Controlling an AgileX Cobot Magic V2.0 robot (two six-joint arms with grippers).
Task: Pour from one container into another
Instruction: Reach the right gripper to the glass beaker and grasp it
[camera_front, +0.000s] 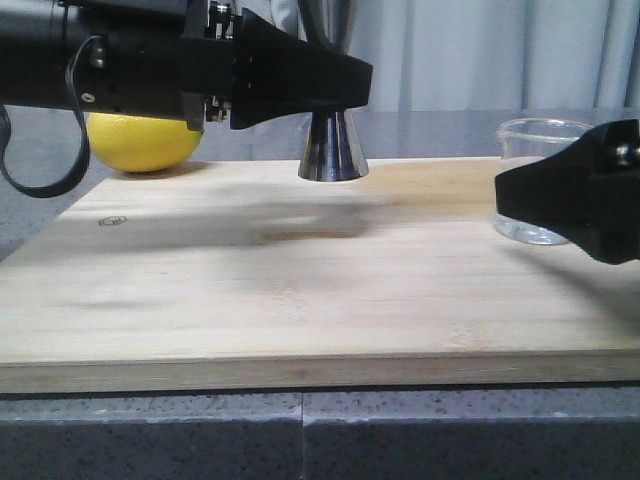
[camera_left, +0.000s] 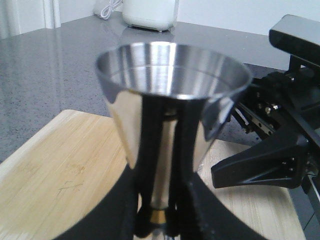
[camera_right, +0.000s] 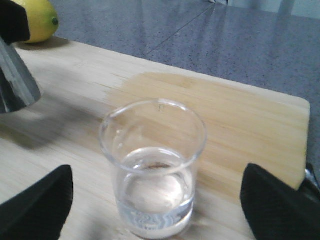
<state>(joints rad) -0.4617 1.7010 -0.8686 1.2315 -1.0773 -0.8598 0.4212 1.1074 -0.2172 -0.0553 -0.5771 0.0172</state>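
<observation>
Closest in, the right gripper (camera_right: 155, 207) has its fingers (camera_right: 37, 205) spread wide either side of the glass beaker (camera_right: 152, 167), not touching it; the beaker stands upright on the bamboo board (camera_front: 300, 290), some clear liquid inside. Further back, the left gripper (camera_left: 159, 220) is clamped on the steel jigger (camera_left: 170, 115) at its gold-banded waist, jigger upright in the air above the board. A lemon (camera_front: 145, 140) sits on the back left corner of the board.

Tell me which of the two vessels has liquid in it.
The clear glass beaker between the open right gripper fingers holds clear liquid; the steel jigger, gripped by the left gripper, looks empty.
</observation>
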